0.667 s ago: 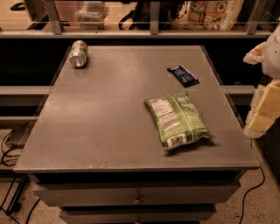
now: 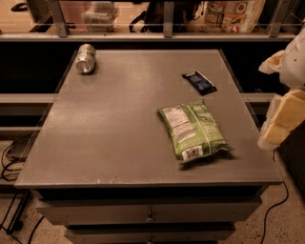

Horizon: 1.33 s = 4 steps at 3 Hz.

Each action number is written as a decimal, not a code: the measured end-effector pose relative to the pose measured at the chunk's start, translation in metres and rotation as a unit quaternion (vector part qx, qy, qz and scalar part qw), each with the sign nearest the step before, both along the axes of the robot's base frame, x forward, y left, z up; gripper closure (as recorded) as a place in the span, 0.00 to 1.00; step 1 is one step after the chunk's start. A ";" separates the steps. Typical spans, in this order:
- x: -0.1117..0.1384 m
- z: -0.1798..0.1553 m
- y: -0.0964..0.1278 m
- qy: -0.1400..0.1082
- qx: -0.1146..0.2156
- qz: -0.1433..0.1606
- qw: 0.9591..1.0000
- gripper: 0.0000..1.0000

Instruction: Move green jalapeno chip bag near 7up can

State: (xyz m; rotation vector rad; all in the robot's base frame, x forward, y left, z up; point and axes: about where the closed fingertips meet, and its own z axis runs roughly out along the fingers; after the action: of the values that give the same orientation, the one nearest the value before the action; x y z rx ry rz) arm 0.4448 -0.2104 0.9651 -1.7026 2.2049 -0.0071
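The green jalapeno chip bag [image 2: 194,130] lies flat on the grey table [image 2: 109,138], right of centre, with its white nutrition label and barcode facing up. The 7up can [image 2: 86,58] lies on its side at the table's far left corner, shiny top toward me. The gripper [image 2: 279,125] hangs at the right edge of the view, off the table's right side, level with the bag and about a bag's width from it. It holds nothing.
A small dark blue wrapper [image 2: 199,82] lies at the far right of the table. A rail and shelf with packaged goods [image 2: 228,14] run behind. Drawers [image 2: 150,214] sit under the tabletop. Cables [image 2: 9,157] lie on the floor at left.
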 end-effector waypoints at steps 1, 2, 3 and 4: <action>0.014 -0.028 0.021 0.006 0.045 0.012 0.999 0.00; 0.030 -0.055 0.041 0.008 0.071 0.023 0.997 0.00; 0.039 -0.078 0.062 0.014 0.090 0.040 0.995 0.00; 0.043 -0.103 0.076 0.039 0.098 0.048 0.993 0.14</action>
State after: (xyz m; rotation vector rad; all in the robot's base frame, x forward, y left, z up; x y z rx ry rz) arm 0.4882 -0.1345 0.8623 -1.7215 2.0978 0.2944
